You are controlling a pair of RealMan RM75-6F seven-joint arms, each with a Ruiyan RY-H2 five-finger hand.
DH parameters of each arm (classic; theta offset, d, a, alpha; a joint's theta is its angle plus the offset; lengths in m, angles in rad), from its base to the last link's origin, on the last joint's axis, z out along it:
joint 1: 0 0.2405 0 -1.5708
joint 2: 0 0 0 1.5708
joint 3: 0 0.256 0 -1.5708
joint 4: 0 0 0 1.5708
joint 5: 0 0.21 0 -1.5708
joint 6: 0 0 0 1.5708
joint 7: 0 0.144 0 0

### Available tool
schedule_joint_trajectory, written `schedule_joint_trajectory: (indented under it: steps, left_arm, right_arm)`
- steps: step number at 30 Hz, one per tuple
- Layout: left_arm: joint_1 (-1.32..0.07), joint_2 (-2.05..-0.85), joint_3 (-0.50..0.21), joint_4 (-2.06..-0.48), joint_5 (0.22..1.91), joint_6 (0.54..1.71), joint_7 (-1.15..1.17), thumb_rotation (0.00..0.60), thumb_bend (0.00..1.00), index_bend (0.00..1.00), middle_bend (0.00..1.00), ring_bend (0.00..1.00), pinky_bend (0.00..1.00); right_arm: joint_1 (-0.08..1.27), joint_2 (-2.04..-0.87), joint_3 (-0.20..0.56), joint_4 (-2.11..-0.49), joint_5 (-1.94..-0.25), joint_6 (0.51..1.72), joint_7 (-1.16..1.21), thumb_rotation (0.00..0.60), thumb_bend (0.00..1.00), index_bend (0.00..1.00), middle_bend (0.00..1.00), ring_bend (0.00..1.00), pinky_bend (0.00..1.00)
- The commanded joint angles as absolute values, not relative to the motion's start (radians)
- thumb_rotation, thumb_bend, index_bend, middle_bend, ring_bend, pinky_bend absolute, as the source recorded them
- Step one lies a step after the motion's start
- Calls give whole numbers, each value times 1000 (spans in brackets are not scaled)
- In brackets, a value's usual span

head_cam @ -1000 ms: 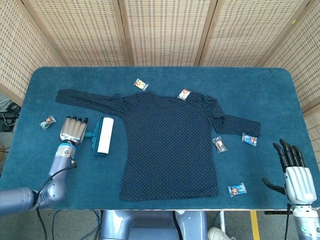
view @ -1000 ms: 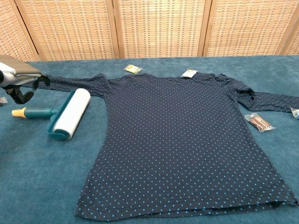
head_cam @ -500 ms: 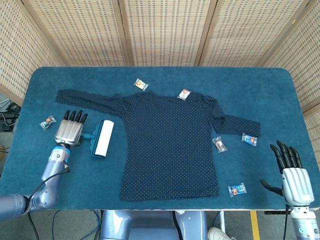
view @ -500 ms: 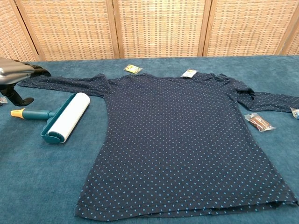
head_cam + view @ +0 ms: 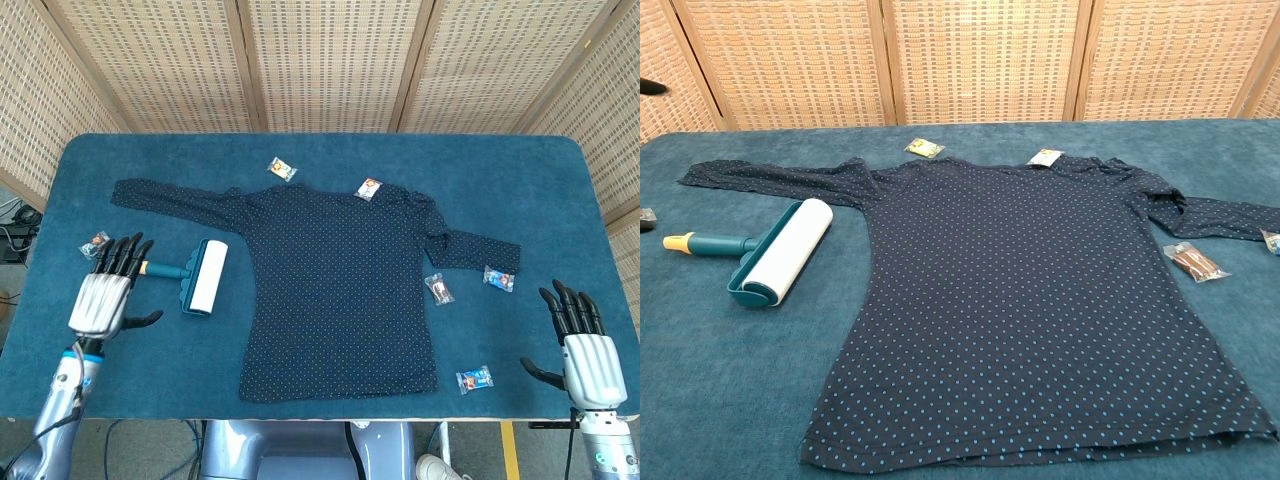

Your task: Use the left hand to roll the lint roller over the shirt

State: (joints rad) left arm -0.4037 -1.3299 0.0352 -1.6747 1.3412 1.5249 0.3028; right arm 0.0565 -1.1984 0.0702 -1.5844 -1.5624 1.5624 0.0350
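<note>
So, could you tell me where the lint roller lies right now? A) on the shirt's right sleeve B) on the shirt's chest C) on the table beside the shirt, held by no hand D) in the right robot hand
C: the lint roller lies on the table, beside the shirt, with the left robot hand open by its handle.

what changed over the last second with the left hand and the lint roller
The left hand drew back toward the table's near left edge and off the lint roller, which it had been resting over; it holds nothing, fingers spread. The roller shifted slightly left, still lying beside the shirt. The right hand barely moved and is open as before. The shirt and the small wrapped packets stayed put.
</note>
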Motion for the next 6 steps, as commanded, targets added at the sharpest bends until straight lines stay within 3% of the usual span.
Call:
schedule_joint_trajectory:
  steps: [1,6]
  left_arm:
    - [-303,-1352,92,-1632,1454,1638,245,600,0,0,0,0,0]
    - [-262,-1357,120,-1591,1512,1667,244,600,0,0,0,0,0]
  right_arm:
    - [55,-1199,73,-1581,-1561,1567,34,600,138,0,0,0,0]
    - [52,-1194,77,-1578,-1556,1574,39,600,137,0,0,0,0]
